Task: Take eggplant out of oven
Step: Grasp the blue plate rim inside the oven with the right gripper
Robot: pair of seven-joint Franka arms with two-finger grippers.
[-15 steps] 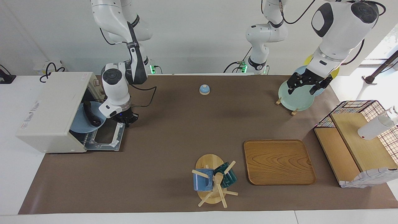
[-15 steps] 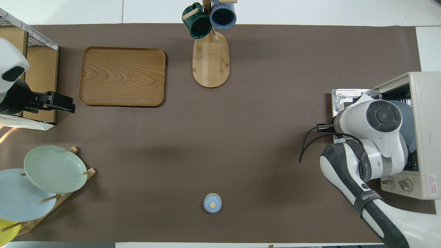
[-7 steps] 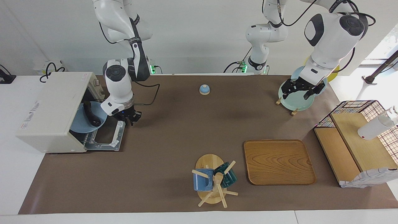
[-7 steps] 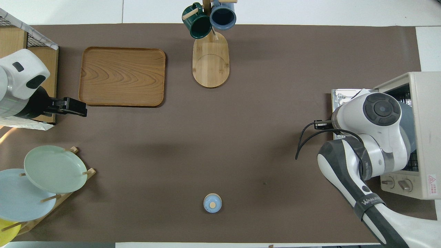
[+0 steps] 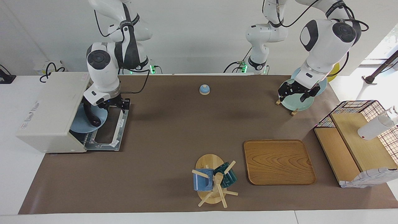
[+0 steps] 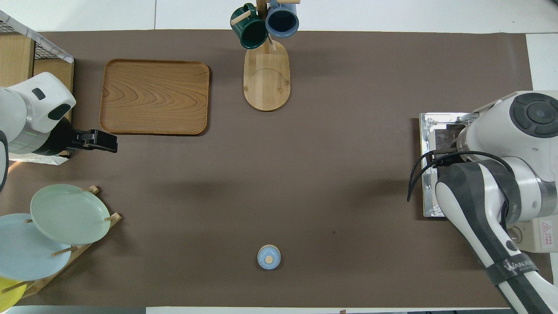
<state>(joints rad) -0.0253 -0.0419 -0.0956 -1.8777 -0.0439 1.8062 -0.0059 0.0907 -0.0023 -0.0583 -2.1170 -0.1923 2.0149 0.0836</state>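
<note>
The cream-white oven (image 5: pixel 49 105) stands at the right arm's end of the table, its door (image 5: pixel 107 133) dropped open. The dark eggplant (image 5: pixel 90 115) lies on a blue plate (image 5: pixel 81 124) that sticks out of the oven's mouth. My right gripper (image 5: pixel 115 105) hangs open and empty over the door, close beside the eggplant's end that is nearer to the robots, apart from it. In the overhead view the right arm covers the eggplant and the gripper; only the door (image 6: pixel 429 131) and a corner of the oven (image 6: pixel 542 231) show. My left gripper (image 5: pixel 297 92) is open over the mat by the plate rack.
A rack of plates (image 5: pixel 295 101) stands at the left arm's end, with a wire basket with wooden shelves (image 5: pixel 357 146) beside it. A wooden tray (image 5: pixel 279 161) and a mug tree (image 5: pixel 213 180) lie farther from the robots. A small blue bell (image 5: pixel 204 89) sits near the robots.
My right gripper has risen from the door's outer edge and swung toward the oven's mouth, beside the eggplant. My left gripper has drifted a little toward the table's middle.
</note>
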